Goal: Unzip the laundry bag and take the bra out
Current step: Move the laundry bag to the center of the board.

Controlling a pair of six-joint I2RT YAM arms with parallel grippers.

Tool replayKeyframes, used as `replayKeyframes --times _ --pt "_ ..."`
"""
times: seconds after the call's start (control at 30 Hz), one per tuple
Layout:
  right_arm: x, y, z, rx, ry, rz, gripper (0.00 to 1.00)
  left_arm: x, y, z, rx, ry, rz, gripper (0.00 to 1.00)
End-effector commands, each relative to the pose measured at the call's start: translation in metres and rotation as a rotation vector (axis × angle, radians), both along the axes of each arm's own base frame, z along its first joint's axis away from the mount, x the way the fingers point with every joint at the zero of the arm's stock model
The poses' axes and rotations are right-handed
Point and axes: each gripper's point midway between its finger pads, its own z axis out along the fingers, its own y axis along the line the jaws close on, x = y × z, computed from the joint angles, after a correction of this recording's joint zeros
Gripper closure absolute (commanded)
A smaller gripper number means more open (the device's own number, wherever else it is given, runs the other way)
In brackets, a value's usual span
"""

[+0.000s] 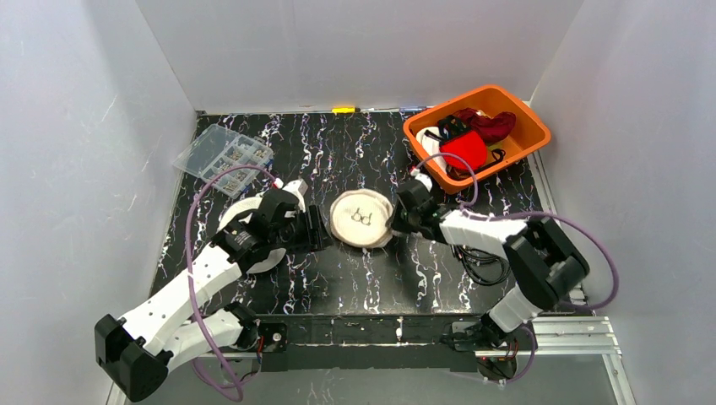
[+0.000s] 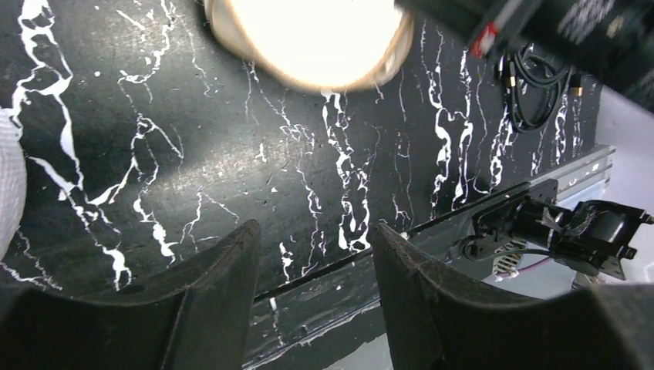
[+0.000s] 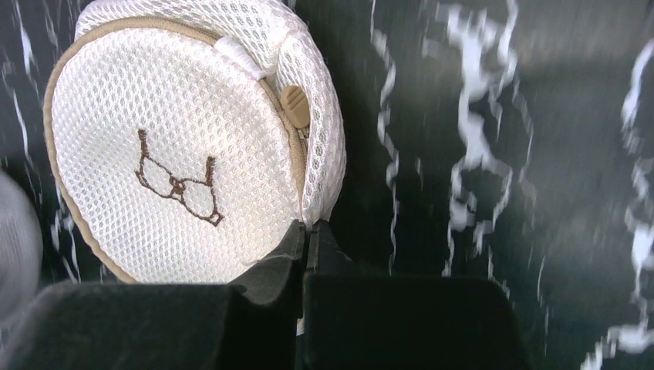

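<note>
- Laundry bag (image 3: 177, 154) sits mid-table and looks zipped; the bra is not visible, likely inside.
- Right gripper (image 3: 307, 235) is pressed together at the bag rim, off the zipper pull (image 3: 294, 106), so pulling may drag the bag.
- Left gripper (image 2: 316, 254) is spread and empty, so nothing anchors the bag.

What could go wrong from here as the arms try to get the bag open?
1. The right claw looks shut on the mesh rim of the laundry bag, apart from the tan zipper pull. A pull from here may drag or lift the whole bag instead of opening it.
2. The left claw hangs open beside the bag without touching it, so nothing braces the bag and it could slide across the table.
</note>
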Motion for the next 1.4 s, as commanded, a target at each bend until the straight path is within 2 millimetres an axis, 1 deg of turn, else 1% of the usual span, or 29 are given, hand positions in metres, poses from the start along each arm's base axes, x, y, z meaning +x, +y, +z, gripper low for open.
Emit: replayKeyframes --times 0.0,0.1,0.17,0.2,0.3,0.4,0.47,0.6,0.73,0.8,0.83,0.87,0.93,1.0,1.03,1.1,1.23,1.27,1.37 --pt "0.072 0.0 0.012 -0.032 -0.099 -0.074 0.99 0.0 0.014 0.015 0.037 -0.042 0.021 0.47" --pt "0.109 0.002 0.0 -0.06 -0.092 -0.106 0.99 -0.001 0.021 0.02 0.052 -0.058 0.029 0.47" --pt "0.135 0.007 -0.003 -0.067 -0.102 -0.125 0.99 -0.003 0.024 0.022 0.058 -0.059 0.027 0.47" --pt "0.146 0.007 -0.008 -0.082 -0.103 -0.14 0.99 -0.001 0.029 0.022 0.08 -0.071 0.047 0.47" --pt "0.18 0.008 -0.016 -0.088 -0.113 -0.189 0.99 -0.002 0.036 0.025 0.096 -0.08 0.062 0.47" --pt "0.211 0.009 -0.02 -0.077 -0.128 -0.227 0.99 -0.002 0.04 0.026 0.107 -0.088 0.073 0.47" --pt "0.23 0.012 -0.018 -0.072 -0.144 -0.239 0.99 -0.001 0.044 0.028 0.117 -0.099 0.085 0.47" --pt "0.256 0.016 -0.019 -0.096 -0.162 -0.242 0.99 0.002 0.049 0.028 0.145 -0.112 0.094 0.46" --pt "0.276 0.013 -0.024 -0.109 -0.163 -0.256 0.99 0.005 0.048 0.023 0.166 -0.101 0.09 0.46" --pt "0.282 0.013 -0.027 -0.115 -0.158 -0.255 0.99 0.006 0.047 0.021 0.173 -0.092 0.088 0.46" --pt "0.284 0.015 -0.027 -0.109 -0.158 -0.248 0.96 0.007 0.047 0.02 0.177 -0.088 0.087 0.46" --pt "0.285 0.017 -0.025 -0.098 -0.16 -0.24 0.89 0.008 0.047 0.02 0.181 -0.086 0.087 0.46" --pt "0.286 0.023 -0.016 -0.055 -0.164 -0.221 0.71 0.008 0.047 0.02 0.18 -0.086 0.089 0.46" --pt "0.286 0.035 0.002 0.029 -0.166 -0.183 0.52 0.008 0.046 0.02 0.175 -0.089 0.087 0.46" --pt "0.285 0.04 0.014 0.058 -0.177 -0.17 0.45 0.008 0.046 0.022 0.17 -0.093 0.087 0.46" --pt "0.282 0.047 0.041 0.107 -0.208 -0.147 0.34 0.008 0.045 0.024 0.16 -0.096 0.087 0.46" --pt "0.277 0.056 0.093 0.156 -0.281 -0.101 0.27 0.005 0.044 0.028 0.135 -0.098 0.092 0.46" --pt "0.274 0.059 0.109 0.17 -0.304 -0.087 0.26 0.004 0.044 0.028 0.13 -0.098 0.096 0.46" --pt "0.263 0.067 0.141 0.198 -0.347 -0.043 0.23 0.002 0.046 0.028 0.118 -0.101 0.105 0.46"
